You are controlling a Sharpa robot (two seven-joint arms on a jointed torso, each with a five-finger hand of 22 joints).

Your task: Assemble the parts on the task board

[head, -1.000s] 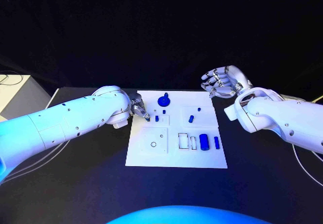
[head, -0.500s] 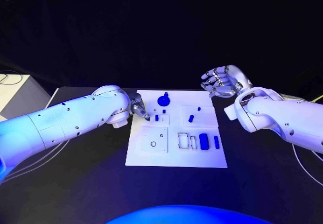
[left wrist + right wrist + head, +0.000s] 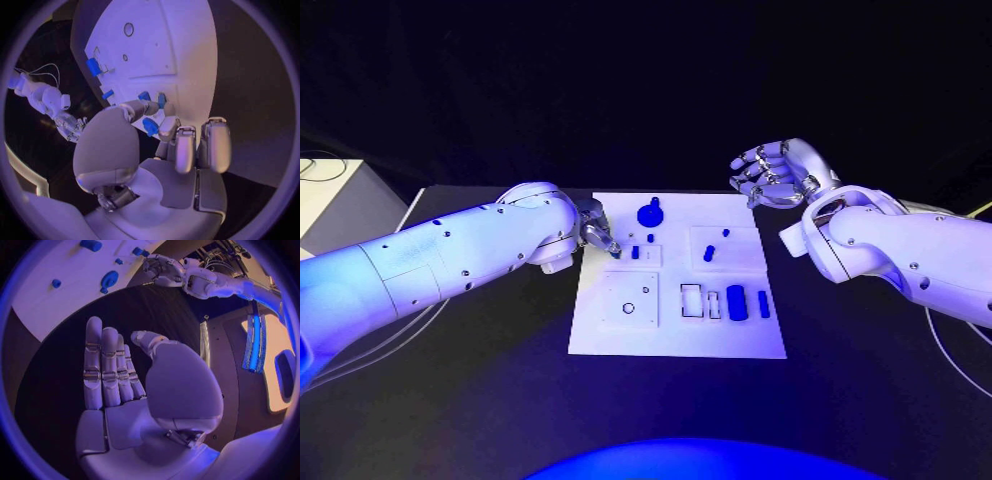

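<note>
The white task board (image 3: pixel 678 330) lies mid-table. On it are a round blue knob part (image 3: pixel 651 212), a small peg (image 3: pixel 636 253), two short pieces (image 3: pixel 710 253), a thick cylinder (image 3: pixel 736 302) and a slim bar (image 3: pixel 764 304). My left hand (image 3: pixel 597 233) hovers over the board's upper left edge. In the left wrist view its thumb and a finger pinch a small blue part (image 3: pixel 150 126) just above the board (image 3: pixel 175 45). My right hand (image 3: pixel 776 172) is raised beyond the board's far right corner, fingers apart and empty (image 3: pixel 125 385).
A white box (image 3: pixel 336 200) with cables stands at the table's far left. Black tabletop (image 3: pixel 488 380) surrounds the board on all sides. The board has several recesses, among them rectangular slots (image 3: pixel 692 300) and a round hole (image 3: pixel 629 308).
</note>
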